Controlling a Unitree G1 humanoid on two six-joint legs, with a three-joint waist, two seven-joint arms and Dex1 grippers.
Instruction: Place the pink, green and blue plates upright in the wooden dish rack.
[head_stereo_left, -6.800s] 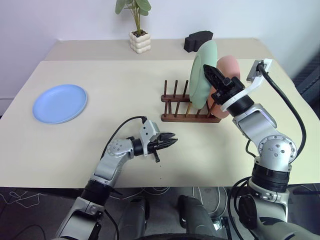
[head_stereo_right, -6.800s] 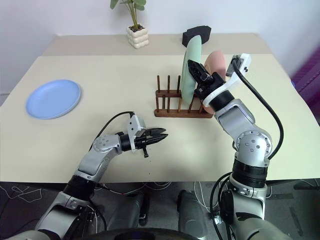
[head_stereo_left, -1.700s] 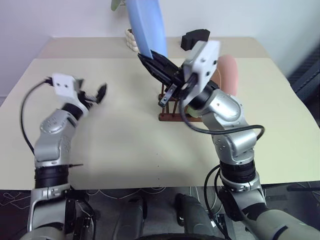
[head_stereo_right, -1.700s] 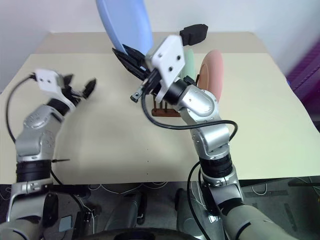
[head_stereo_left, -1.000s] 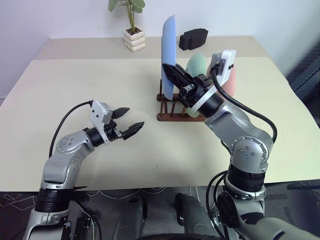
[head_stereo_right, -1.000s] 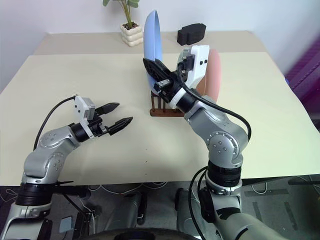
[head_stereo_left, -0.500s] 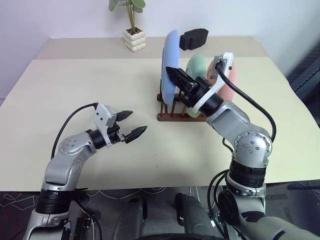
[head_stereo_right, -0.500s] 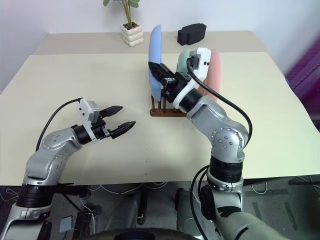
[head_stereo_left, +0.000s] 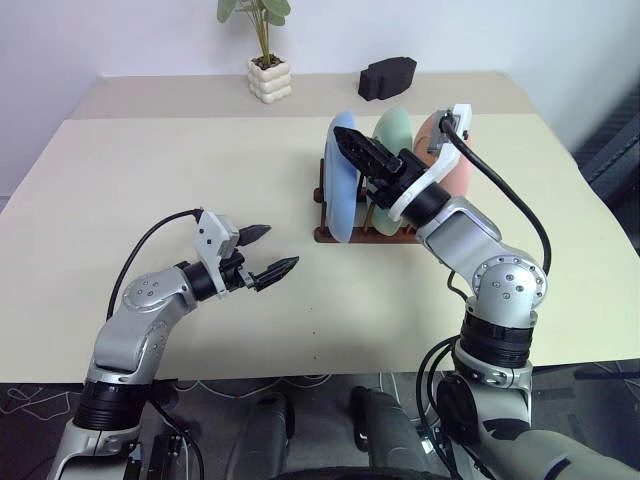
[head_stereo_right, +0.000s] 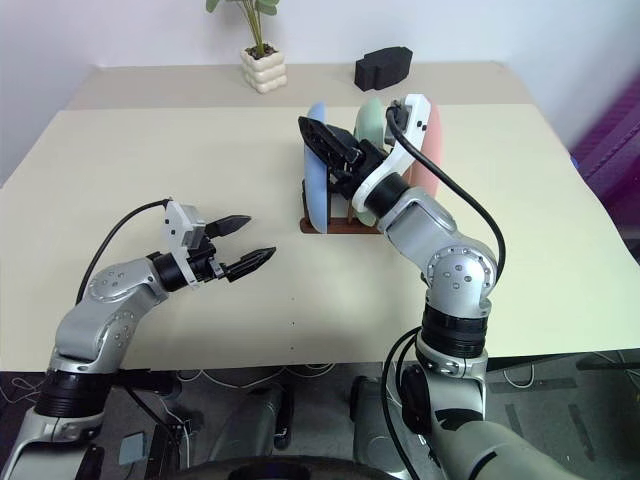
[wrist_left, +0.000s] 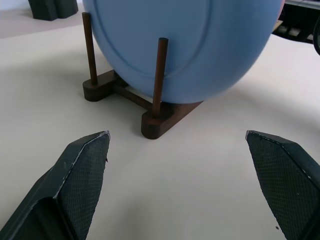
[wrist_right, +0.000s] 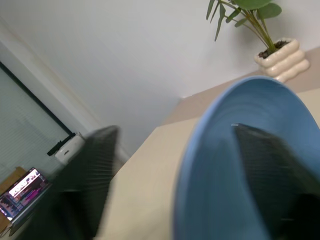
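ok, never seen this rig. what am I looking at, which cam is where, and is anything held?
It is a two-armed humanoid robot at a beige table. Two pictures come from its head, looking down over both arms; the other two come from a camera on each wrist, looking along that arm's fingers.

On the table a wooden dish rack holds three upright plates: the blue plate, then the green plate, then the pink plate. A potted plant and a black object stand at the far edge.

The right tool is at the blue plate's top edge, fingers spread to either side. The left tool hangs open and empty over the table.
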